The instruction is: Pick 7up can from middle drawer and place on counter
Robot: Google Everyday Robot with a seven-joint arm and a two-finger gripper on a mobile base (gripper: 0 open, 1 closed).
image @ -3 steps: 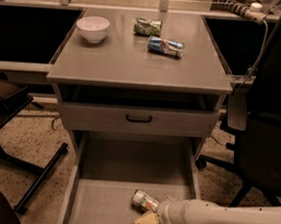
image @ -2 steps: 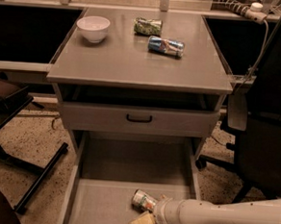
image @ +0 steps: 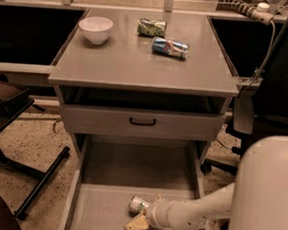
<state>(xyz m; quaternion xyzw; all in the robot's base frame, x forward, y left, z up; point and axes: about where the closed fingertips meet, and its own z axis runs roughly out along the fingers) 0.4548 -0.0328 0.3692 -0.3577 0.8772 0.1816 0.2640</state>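
Grey metal middle drawer [image: 97, 212] stands pulled out at the bottom of the frame. Low centre, the 7up can [image: 138, 204] lies on its side on the drawer floor. A white robot arm reaches in from the lower right, its hand [image: 145, 215] right at the can; spread, not pinching. Lying sideways, the can may roll off or slip from a shallow grip, or strike the upper drawer front [image: 142, 121] on the way up to the desk [image: 128, 61].

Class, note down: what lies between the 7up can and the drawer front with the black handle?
Only bare floor of the middle drawer, in the camera view. The claw is right at the 7up can.
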